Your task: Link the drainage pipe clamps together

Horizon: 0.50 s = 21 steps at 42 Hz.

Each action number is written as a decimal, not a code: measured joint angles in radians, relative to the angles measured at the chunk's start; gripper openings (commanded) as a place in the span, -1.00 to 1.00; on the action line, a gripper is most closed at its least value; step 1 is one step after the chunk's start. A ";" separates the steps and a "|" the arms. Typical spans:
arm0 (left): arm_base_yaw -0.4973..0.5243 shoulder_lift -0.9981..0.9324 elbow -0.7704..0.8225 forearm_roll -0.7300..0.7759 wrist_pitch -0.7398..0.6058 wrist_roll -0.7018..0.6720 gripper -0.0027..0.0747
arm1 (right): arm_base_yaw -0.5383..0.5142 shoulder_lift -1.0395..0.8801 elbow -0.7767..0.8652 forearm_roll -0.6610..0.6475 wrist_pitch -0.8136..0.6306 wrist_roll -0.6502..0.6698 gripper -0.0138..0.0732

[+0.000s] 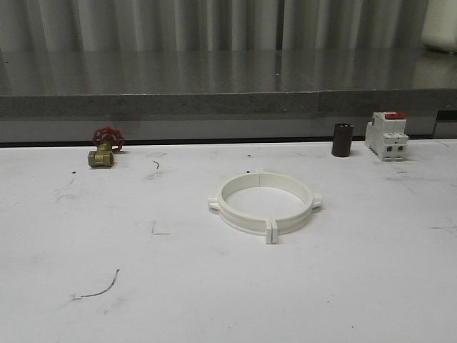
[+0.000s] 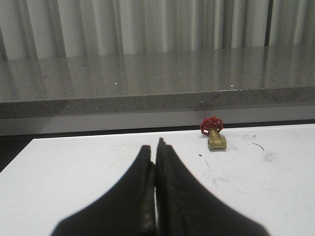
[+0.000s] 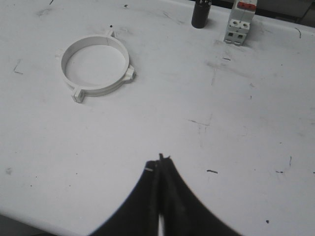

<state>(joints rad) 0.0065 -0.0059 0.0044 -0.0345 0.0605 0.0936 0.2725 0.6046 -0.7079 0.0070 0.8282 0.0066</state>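
The two white drainage pipe clamps [image 1: 264, 202] lie flat in the middle of the table, their half-rings meeting end to end as one wide ring with small tabs sticking out. The same ring of drainage pipe clamps [image 3: 95, 69] shows in the right wrist view, well away from my right gripper [image 3: 159, 162], which is shut with nothing in it. My left gripper [image 2: 154, 150] is shut too and holds nothing, hovering over bare table with the ring out of its sight.
A brass valve with a red handwheel [image 1: 104, 148] sits at the back left. A dark cylinder [image 1: 342, 139] and a white red-topped switch [image 1: 386, 134] stand at the back right. A grey stone ledge [image 1: 228, 100] runs behind the table.
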 measured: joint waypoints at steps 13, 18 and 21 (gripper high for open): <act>0.000 0.000 0.000 0.000 0.000 0.000 -0.98 | -0.099 -0.207 0.191 0.007 -0.207 0.000 -0.84; 0.000 0.000 0.000 0.000 0.000 -0.001 -0.98 | -0.171 -0.368 0.346 0.025 -0.397 0.000 -0.84; 0.000 0.000 0.000 0.000 0.000 -0.001 -0.98 | -0.202 -0.452 0.435 0.029 -0.491 0.000 -0.84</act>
<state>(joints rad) 0.0065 -0.0059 0.0044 -0.0345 0.0605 0.0929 0.0707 0.1526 -0.2725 0.0364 0.3371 0.0066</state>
